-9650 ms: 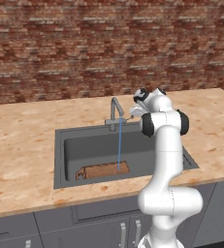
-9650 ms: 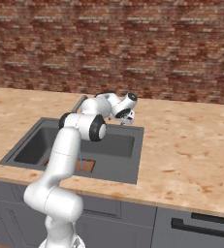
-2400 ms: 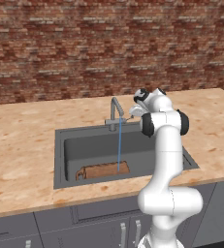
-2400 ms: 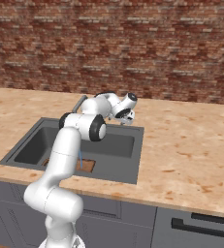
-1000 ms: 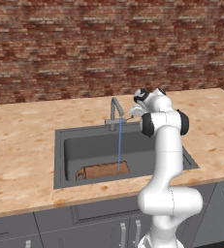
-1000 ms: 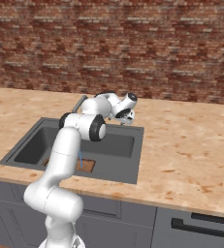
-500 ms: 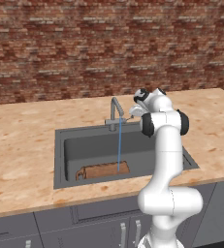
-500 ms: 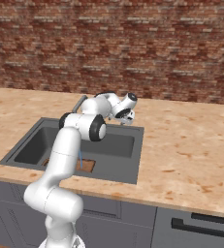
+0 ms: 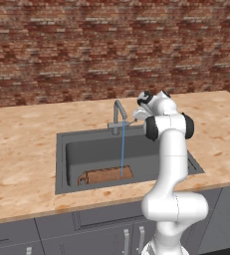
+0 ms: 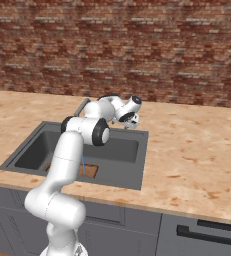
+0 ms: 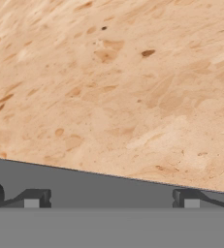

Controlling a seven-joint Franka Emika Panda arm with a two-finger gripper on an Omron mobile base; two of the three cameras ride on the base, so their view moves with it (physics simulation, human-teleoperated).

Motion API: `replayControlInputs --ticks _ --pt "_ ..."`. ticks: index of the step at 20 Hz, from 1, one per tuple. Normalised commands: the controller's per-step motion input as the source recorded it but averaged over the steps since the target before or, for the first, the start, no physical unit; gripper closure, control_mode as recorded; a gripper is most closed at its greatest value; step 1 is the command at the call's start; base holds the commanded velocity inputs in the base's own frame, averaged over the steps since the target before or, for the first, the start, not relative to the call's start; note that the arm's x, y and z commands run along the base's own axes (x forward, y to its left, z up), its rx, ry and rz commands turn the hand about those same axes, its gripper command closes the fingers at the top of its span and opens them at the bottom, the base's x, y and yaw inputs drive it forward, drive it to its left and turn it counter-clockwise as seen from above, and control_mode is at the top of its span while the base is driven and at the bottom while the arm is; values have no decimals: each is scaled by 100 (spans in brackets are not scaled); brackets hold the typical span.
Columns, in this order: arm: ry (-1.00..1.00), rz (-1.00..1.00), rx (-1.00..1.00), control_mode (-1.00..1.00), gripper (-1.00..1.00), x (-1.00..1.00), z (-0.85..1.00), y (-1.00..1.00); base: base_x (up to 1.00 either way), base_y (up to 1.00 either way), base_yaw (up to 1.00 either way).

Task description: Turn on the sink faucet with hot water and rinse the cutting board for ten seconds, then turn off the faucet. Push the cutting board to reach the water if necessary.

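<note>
The slim grey sink faucet [image 9: 118,111] stands on the back rim of the dark grey sink [image 9: 60,164]. A thin blue stream of water [image 9: 122,149] drops from its spout onto the reddish-brown cutting board [image 9: 104,175], which lies flat at the front of the basin, handle end to the left. My gripper [image 9: 135,116] hovers just right of the faucet's base, near the side lever. In the hand view its fingertips [image 11: 33,198] stand wide apart, open and holding nothing, over the sink's rim [image 11: 108,186]. In the right base view my arm hides most of the board [image 10: 89,171].
Light wood counter [image 9: 22,149] surrounds the sink on all sides and stretches wide to the right [image 10: 197,150]. A red brick wall [image 9: 86,45] rises behind it. Grey cabinet fronts [image 9: 86,229] run below the counter's front edge.
</note>
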Motion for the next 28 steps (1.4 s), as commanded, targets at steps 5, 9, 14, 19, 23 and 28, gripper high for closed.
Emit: replayControlInputs --ticks 5,9,14,19,23,28 --pt "0 0 0 -100 -100 0 0 0 0 0 0" --pt "0 0 0 -100 -100 0 0 0 0 0 0" --pt "0 0 0 -100 -100 0 0 0 0 0 0" --pt "0 0 0 -100 -100 0 0 0 0 0 0" --pt "0 0 0 -100 -100 0 0 0 0 0 0" --pt "0 0 0 -100 -100 -2 0 0 0 0 0"
